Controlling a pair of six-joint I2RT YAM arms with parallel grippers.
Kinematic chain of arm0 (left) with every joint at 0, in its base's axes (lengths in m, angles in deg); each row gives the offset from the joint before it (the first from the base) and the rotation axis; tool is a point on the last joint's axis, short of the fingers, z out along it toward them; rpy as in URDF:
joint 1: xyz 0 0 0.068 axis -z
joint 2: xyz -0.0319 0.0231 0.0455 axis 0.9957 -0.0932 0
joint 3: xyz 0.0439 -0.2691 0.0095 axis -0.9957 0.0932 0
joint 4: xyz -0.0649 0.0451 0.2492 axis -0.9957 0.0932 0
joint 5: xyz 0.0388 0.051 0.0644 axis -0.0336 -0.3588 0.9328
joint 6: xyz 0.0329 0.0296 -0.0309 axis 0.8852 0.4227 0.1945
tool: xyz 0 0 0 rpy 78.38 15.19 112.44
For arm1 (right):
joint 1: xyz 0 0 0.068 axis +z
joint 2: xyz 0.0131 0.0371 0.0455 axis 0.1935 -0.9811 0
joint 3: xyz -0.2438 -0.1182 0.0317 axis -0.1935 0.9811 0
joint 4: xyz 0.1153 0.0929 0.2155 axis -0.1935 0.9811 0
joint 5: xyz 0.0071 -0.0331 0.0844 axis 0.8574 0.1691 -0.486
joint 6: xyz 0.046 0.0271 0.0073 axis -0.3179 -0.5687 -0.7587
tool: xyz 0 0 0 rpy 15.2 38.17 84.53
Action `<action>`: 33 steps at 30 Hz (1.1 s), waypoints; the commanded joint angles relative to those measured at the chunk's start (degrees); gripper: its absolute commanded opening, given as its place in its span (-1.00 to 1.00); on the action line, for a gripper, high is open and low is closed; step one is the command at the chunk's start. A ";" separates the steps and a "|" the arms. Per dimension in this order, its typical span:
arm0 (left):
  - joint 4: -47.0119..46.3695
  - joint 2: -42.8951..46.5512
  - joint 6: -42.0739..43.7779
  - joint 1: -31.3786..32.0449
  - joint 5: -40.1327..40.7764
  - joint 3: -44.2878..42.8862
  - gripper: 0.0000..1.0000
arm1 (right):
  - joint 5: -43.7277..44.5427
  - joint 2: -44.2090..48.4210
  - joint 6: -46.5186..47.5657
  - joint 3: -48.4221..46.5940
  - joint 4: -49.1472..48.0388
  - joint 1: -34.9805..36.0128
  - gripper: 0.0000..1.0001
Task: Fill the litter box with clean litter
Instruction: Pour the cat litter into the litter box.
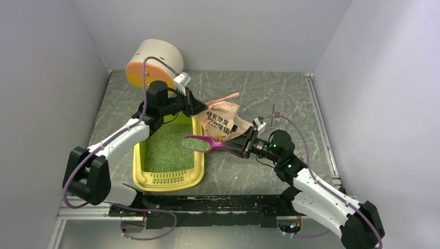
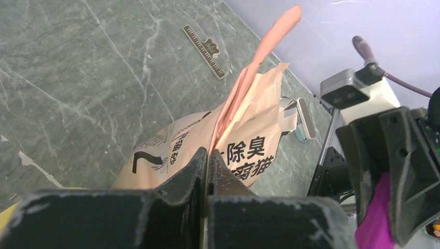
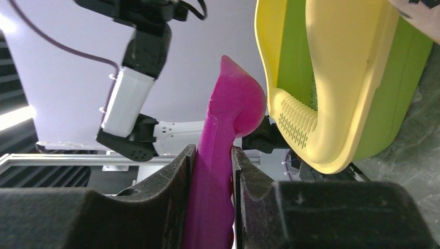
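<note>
Top external: right pincer pinches scoop, loaded, over box rim; left pincer pinches bag top — dump step. Next: roll wrist, tip litter inside.

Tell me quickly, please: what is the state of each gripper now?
Left gripper: closed, pinching the edge of the printed bag.
Right gripper: closed on the handle of the magenta scoop.

Two tools: left tool, right tool. One printed bag, pinched in the left tool. One magenta scoop, clamped in the right tool. One litter box beneath the left tool, one white cylinder behind it. One ruler strip beyond the right tool.
</note>
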 commanded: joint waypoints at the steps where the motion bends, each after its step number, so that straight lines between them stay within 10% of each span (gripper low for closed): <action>1: 0.67 3.40 0.63 0.25 0.35 0.63 -0.91 | 8.96 -3.94 1.90 -1.82 -5.17 6.47 -1.00; 17: -0.51 6.47 -0.42 0.25 1.71 3.43 -0.91 | 42.62 -20.55 7.84 -11.77 -3.89 28.75 -1.00; 33: 0.10 8.50 0.48 0.17 2.63 3.69 -0.91 | 54.14 -37.10 15.11 -27.59 -0.79 33.34 -1.00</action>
